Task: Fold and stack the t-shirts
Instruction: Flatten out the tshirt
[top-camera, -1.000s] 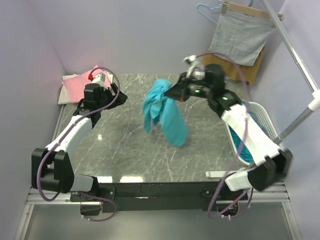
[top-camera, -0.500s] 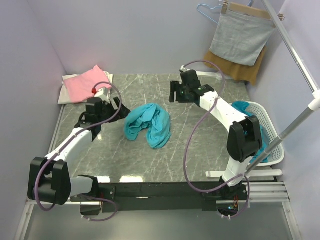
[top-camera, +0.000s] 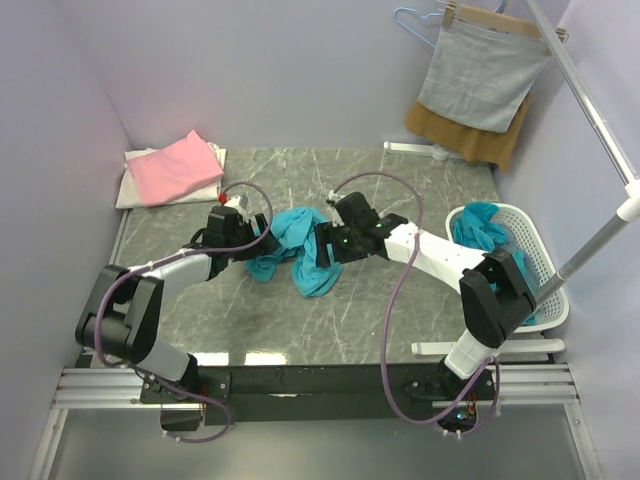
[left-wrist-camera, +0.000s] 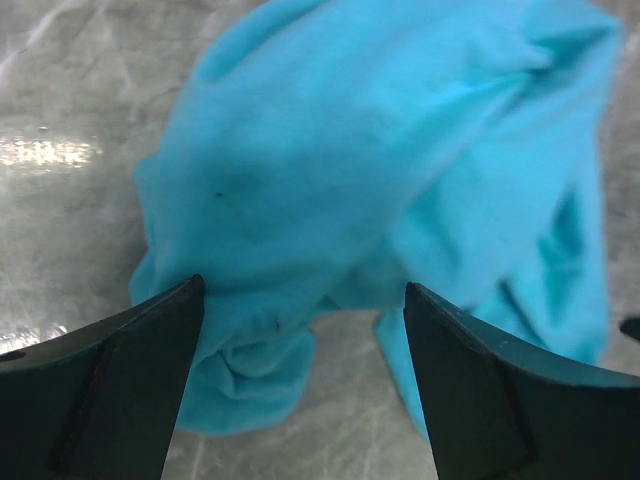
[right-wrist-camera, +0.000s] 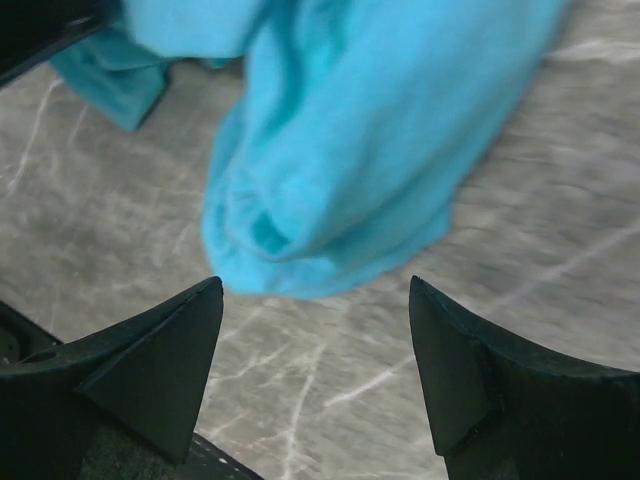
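Both my jaws gape wide flanking the crumpled turquoise cotton t-shirt (top-camera: 293, 226), axisless, well inside the grey marble counter (top-camera: 400, 310) edges.

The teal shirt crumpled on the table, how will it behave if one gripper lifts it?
Probably floppy: the teal shirt lies crumpled in soft rolls, so it should drape and hang. Pushed across the table, it would likely bunch up.
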